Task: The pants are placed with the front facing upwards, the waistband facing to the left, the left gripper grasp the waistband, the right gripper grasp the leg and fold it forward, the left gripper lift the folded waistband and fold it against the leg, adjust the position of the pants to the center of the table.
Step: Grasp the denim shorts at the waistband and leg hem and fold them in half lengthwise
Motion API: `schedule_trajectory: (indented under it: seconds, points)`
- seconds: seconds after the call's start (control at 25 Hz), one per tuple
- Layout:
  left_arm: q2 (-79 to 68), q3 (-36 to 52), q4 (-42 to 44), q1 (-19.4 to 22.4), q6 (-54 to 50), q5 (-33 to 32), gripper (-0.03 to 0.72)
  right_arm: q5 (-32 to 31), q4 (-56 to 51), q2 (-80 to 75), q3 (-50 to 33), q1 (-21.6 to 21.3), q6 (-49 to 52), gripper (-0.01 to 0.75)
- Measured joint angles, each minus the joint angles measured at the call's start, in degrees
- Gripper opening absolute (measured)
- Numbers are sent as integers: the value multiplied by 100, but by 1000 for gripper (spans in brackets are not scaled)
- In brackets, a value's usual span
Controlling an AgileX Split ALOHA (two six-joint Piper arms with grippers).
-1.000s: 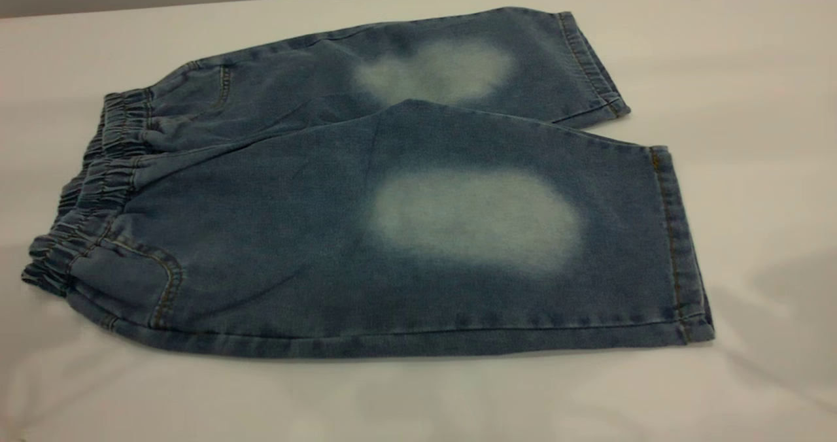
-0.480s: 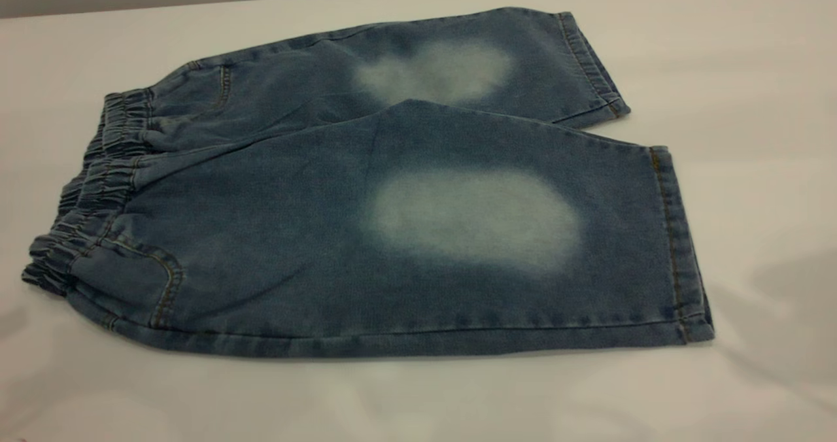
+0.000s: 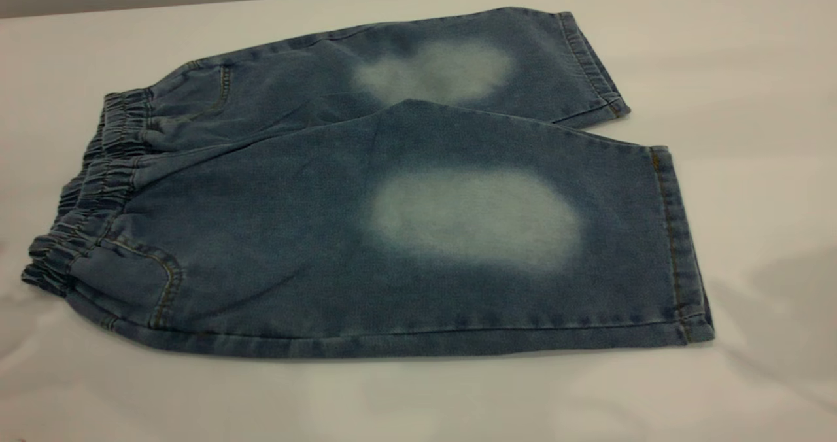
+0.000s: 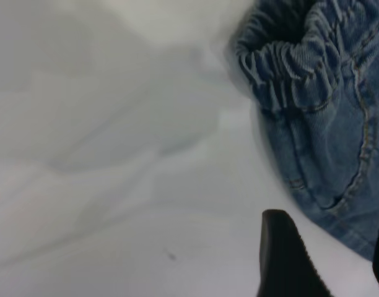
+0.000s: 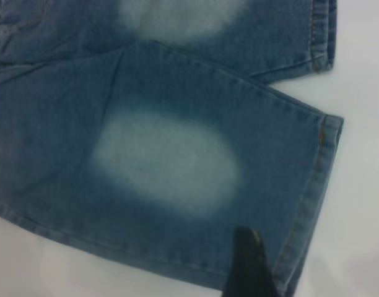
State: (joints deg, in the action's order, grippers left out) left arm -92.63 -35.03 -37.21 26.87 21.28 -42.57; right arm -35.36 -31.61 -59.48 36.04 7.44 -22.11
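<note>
Pants (image 3: 366, 226) flat on table (image 3: 752, 69) | waistband (image 3: 98, 187) left | unfolded

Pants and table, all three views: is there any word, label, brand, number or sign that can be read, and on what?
None. The pants lie front up and show only plain denim, pale faded patches and orange stitching; no tag or print is visible.
The waistband carries no label.
The table bears no marking.

Blue denim pants (image 3: 366, 200) lie flat on the table (image 3: 752, 102), waistband (image 3: 85, 200) leftward.
</note>
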Motion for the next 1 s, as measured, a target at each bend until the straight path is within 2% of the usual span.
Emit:
schedule_trajectory:
  seconds: [0.2,0.32,0.44,0.6,1.0]
  points:
    - [-837,-7,-1209,461,1175,-314,324,23,0,0,0,0,-20,425]
    - [-1085,-6,-1669,516,1883,-458,321,23,0,0,0,0,-46,425]
    - [-1062,-6,-1729,516,2410,-198,321,18,0,0,0,0,-65,425]
    - [-1063,-8,-1311,516,2573,308,328,18,0,0,0,0,-69,425]
    - [-1306,-54,-1588,494,2543,271,489,36,0,-54,0,0,-87,425]
